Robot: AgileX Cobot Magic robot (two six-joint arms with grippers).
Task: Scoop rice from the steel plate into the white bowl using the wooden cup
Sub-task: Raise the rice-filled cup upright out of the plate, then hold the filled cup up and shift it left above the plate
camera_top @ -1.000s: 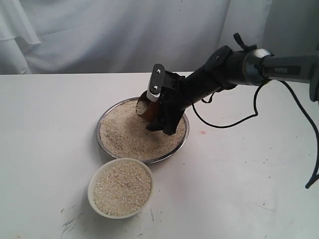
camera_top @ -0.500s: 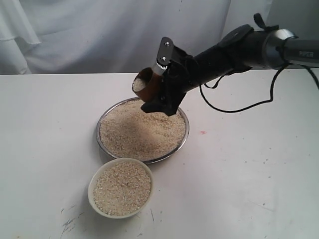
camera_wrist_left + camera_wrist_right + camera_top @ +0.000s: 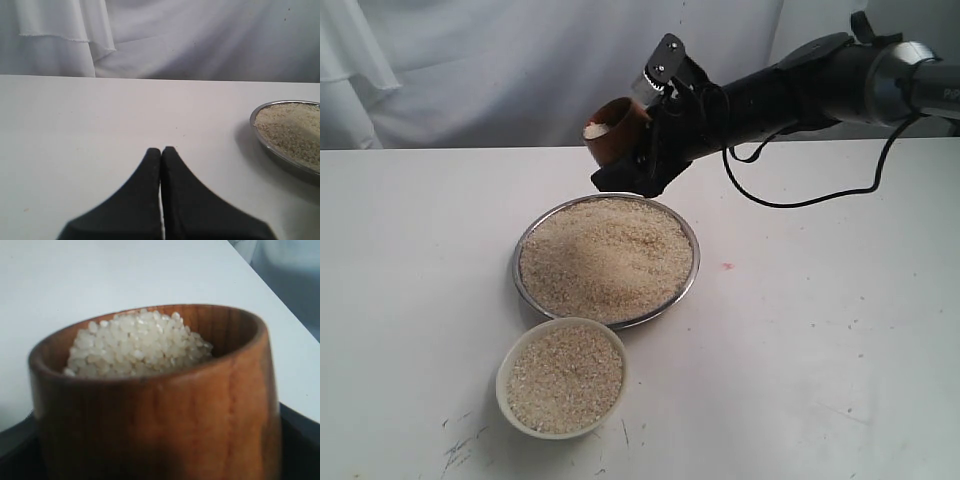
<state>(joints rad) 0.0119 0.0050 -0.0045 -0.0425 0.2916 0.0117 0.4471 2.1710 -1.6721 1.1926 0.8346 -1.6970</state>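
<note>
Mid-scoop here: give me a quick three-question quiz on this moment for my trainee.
1. True or false: the wooden cup held by the right claw carries rice.
2. The left claw is: A open, B shut and empty, C shut on a spoon.
3. In the exterior view, which dish lies nearer the camera: the steel plate or the white bowl?
Key: 1 true; 2 B; 3 white bowl.

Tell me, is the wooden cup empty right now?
No, the wooden cup holds a heap of rice that reaches about to its rim.
</note>
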